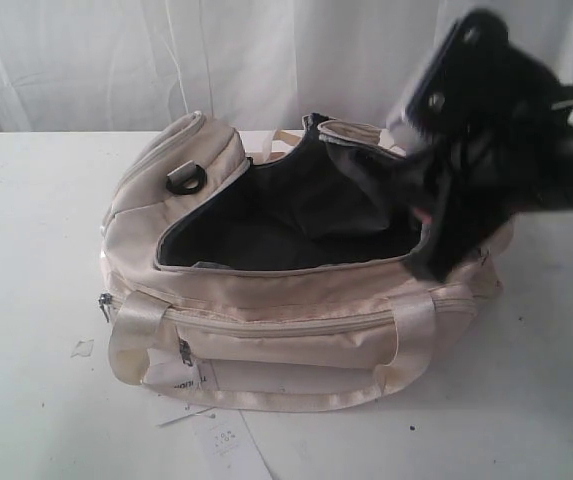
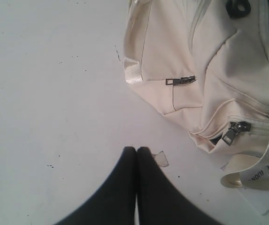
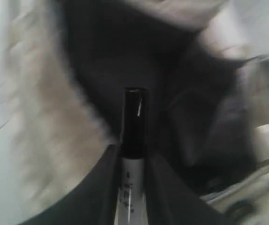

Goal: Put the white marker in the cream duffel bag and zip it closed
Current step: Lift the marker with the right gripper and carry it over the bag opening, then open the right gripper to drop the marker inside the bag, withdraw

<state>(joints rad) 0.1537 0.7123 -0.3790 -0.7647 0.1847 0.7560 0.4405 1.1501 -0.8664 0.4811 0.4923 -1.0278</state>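
Note:
The cream duffel bag lies on the white table with its top zipper undone and its black lining showing. My right gripper is shut on the white marker, whose black cap sticks out past the fingertips over the bag's dark opening. In the exterior view that arm hangs over the bag's right end and hides the marker. My left gripper is shut with nothing in it, well above the table beside the bag's end pocket.
Paper tags lie on the table by the bag's front. A small clear scrap sits on the table beyond the left fingertips. White curtains hang behind the table. Grey zipper pulls hang on the bag's end.

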